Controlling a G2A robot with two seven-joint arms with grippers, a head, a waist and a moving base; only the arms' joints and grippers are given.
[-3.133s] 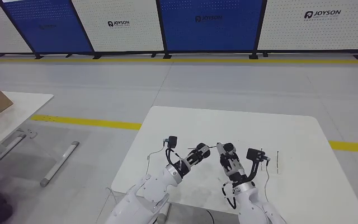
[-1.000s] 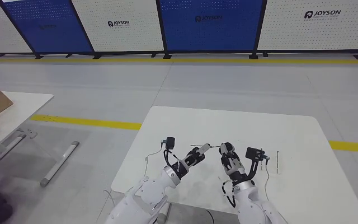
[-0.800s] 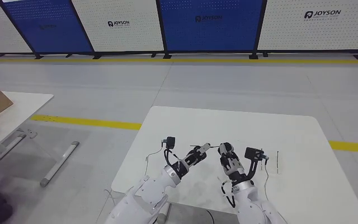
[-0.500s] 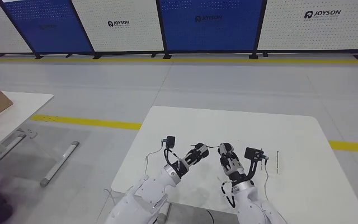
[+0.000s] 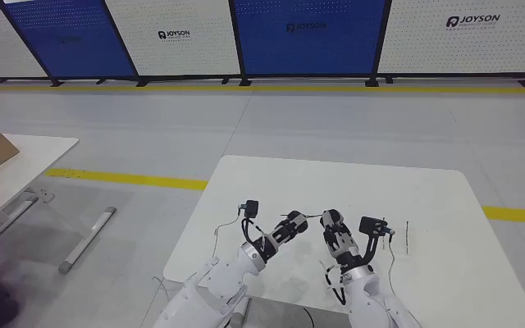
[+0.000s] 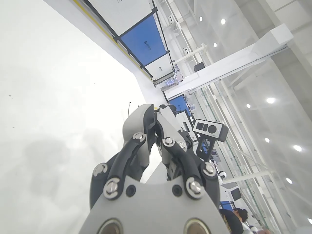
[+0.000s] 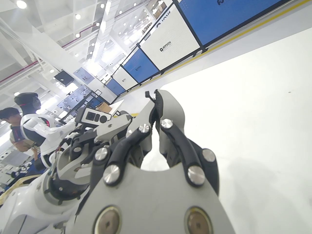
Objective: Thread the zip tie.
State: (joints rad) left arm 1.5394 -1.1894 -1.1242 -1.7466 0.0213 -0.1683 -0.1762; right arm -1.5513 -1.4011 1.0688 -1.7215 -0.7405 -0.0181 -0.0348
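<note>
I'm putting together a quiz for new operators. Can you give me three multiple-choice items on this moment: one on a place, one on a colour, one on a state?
1. Where does the loose zip tie lie?
A. On the table, on the right arm's side
B. On the floor
C. In a box

2. What colour is the table top?
A. Blue
B. White
C. Black

3. How is the right gripper?
A. Wide open
B. Shut on nothing
C. Shut on a zip tie

Answers:
1 A: it lies flat on the table just past the right arm.
2 B: the top is plain white.
3 C: the fingers are pressed together and the tie's black head pokes out past them.
</note>
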